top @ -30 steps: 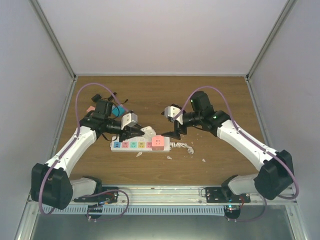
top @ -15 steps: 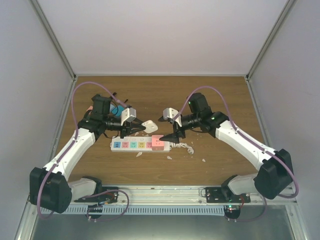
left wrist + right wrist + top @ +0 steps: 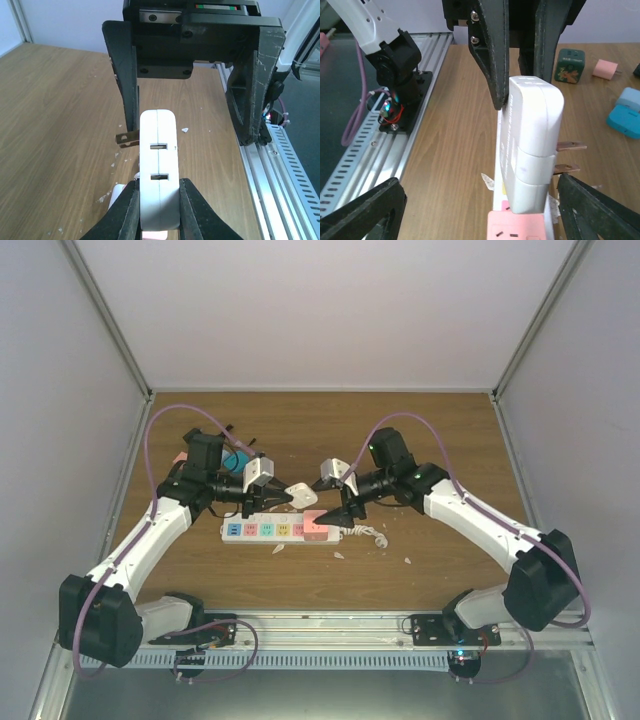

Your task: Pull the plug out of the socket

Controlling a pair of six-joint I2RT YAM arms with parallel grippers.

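Socket (image 3: 275,530) on wood tabletop (image 3: 450,440), white walls (image 3: 320,310)

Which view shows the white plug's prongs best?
Right wrist: the plug stands side-on there, with both prongs bare. The left wrist view shows its slotted face and both prongs, one partly behind the other. The top external view shows only a small white shape.
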